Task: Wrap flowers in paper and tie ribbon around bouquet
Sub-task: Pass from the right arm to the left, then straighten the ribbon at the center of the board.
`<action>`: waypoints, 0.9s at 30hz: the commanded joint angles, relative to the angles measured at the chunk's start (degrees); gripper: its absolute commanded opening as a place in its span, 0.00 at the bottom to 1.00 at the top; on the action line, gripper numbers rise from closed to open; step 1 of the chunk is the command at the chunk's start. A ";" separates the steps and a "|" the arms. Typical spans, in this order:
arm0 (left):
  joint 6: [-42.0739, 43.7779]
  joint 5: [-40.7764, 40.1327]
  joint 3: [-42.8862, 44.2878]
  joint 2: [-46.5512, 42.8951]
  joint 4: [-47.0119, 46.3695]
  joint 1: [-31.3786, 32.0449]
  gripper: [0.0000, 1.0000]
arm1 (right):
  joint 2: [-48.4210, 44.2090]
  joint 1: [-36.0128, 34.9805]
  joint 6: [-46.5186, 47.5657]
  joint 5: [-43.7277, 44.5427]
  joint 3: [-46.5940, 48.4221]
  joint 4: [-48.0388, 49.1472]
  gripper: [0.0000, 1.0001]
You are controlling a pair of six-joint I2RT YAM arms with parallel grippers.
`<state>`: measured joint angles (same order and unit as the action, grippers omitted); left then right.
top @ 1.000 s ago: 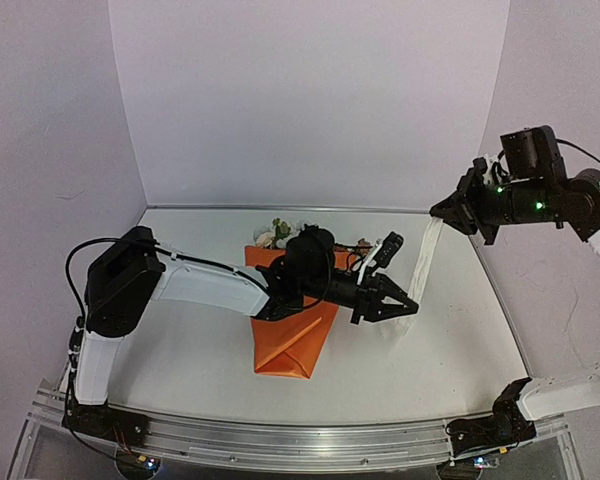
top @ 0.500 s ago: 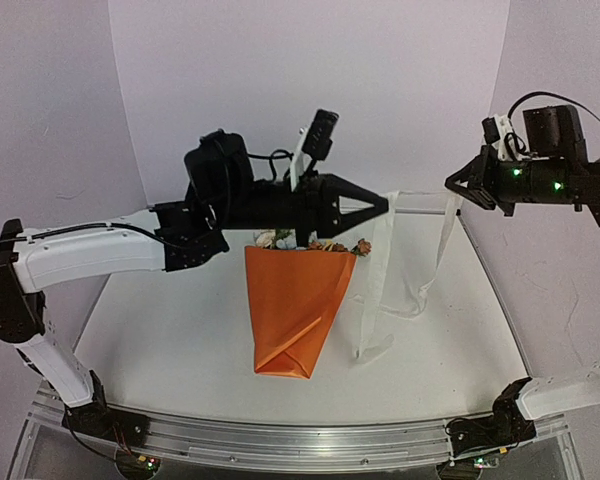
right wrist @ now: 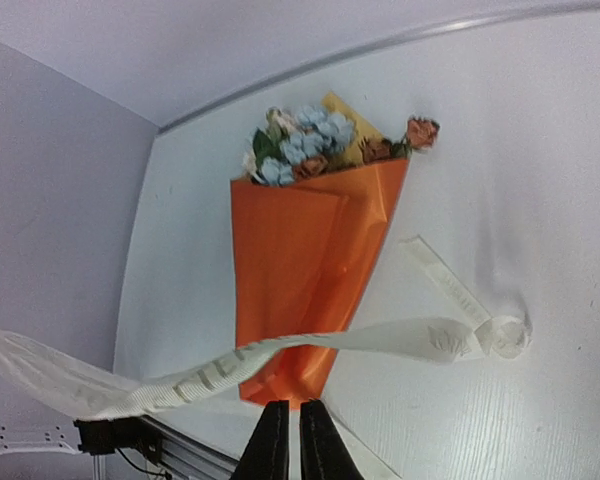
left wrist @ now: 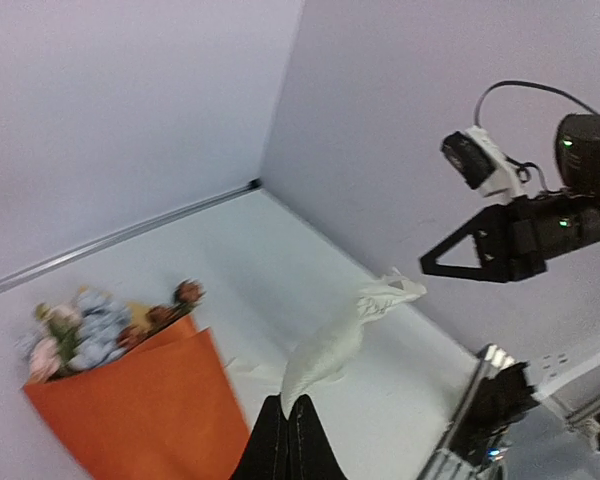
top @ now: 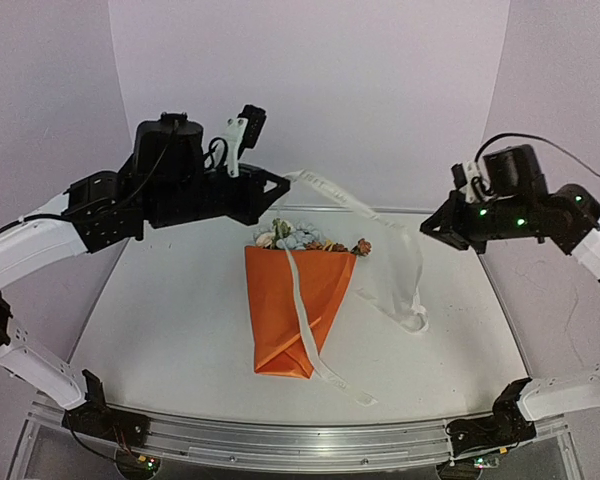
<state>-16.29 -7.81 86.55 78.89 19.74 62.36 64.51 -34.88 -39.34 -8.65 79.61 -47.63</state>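
Note:
The bouquet lies on the table as an orange paper [top: 290, 310] cone, with the pastel flowers [top: 290, 238] at its far, wide end. My left gripper [top: 283, 184] hangs high above the blooms, shut on the cream ribbon [top: 350, 205]. The ribbon arcs right through the air and drops to a loop on the table beside the cone. Another strand runs down across the cone to the front. In the left wrist view the ribbon [left wrist: 335, 345] sprouts from the closed tips [left wrist: 296, 402]. My right gripper [top: 425, 225] hovers at the right, jaws slightly parted and empty. The ribbon [right wrist: 380, 338] floats past its tips [right wrist: 287, 405], apart from them.
A metal rail [top: 300, 440] runs along the table's near edge, with the arm bases at its two ends. Pale walls close in the back and both sides. The right arm's base [top: 500, 425] sits at the front right corner.
My left gripper has swung left and stayed high with the ribbon, laying a strand over the cone. My right gripper has let go of the ribbon and dropped a little.

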 commanded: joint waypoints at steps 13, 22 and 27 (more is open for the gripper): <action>12.30 -29.86 -9.28 -21.06 10.14 -1.87 0.00 | 20.42 -16.39 -8.21 1.03 -4.04 9.65 0.00; 22.23 -16.78 -8.65 -16.20 15.29 -1.89 0.00 | 18.16 -7.87 -6.77 4.69 -11.51 5.71 0.46; 19.93 -14.85 -13.74 -16.28 15.26 -1.91 0.00 | 20.92 -6.57 -4.18 6.87 -15.10 5.81 0.68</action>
<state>3.17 -26.35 75.89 62.80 33.96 60.42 83.83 -41.93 -44.80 -3.90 66.69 -40.73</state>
